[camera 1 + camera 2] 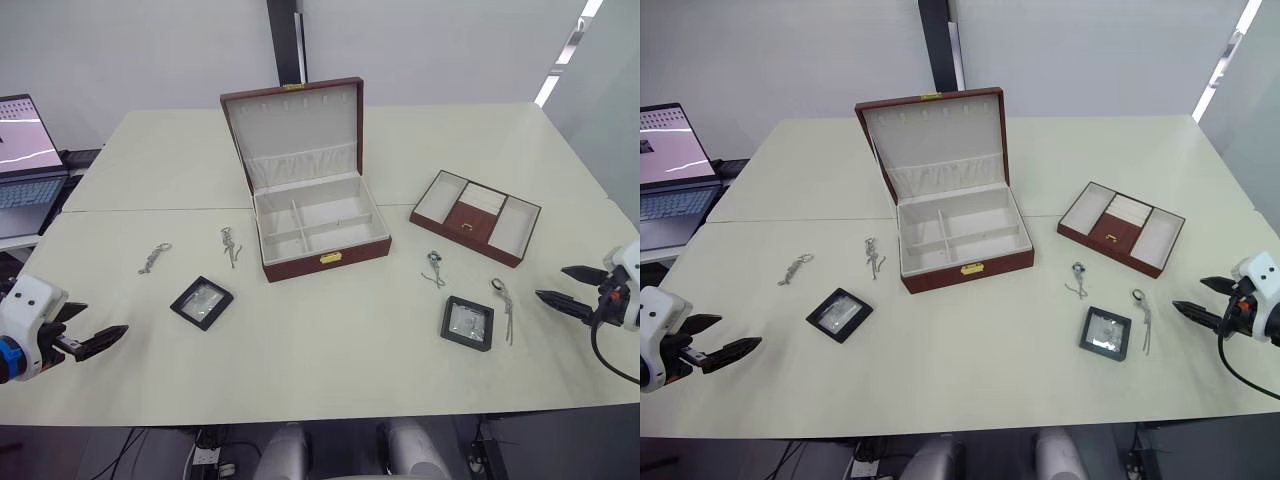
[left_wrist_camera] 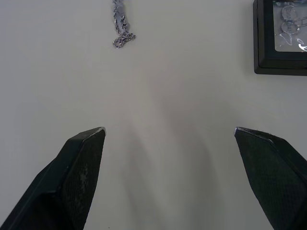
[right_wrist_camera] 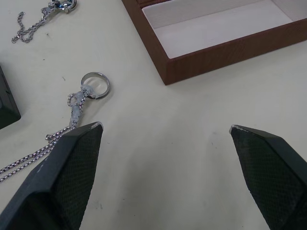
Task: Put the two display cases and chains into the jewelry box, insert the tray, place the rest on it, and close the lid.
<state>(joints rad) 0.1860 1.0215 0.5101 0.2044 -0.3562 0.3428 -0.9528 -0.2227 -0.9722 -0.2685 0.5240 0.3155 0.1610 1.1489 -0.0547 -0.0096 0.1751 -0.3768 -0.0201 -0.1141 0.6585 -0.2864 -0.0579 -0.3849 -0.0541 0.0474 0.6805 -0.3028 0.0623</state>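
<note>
The brown jewelry box (image 1: 320, 228) stands open at the table's middle, its lid (image 1: 295, 130) upright and its cream compartments bare. The brown tray (image 1: 477, 216) lies to its right. One black display case (image 1: 201, 302) lies left of the box, another (image 1: 467, 322) to the right. Chains lie at the left (image 1: 154, 258), near the box (image 1: 231, 245), right of the box (image 1: 434, 268), and one with a ring (image 1: 504, 305) beside the right case. My left gripper (image 1: 92, 338) is open at the left front, my right gripper (image 1: 568, 289) open at the right edge, both holding nothing.
A laptop (image 1: 27, 165) sits on a side surface at the far left. A seam (image 1: 150, 209) runs across the cream table behind the left chains. A dark post (image 1: 285, 42) rises behind the box.
</note>
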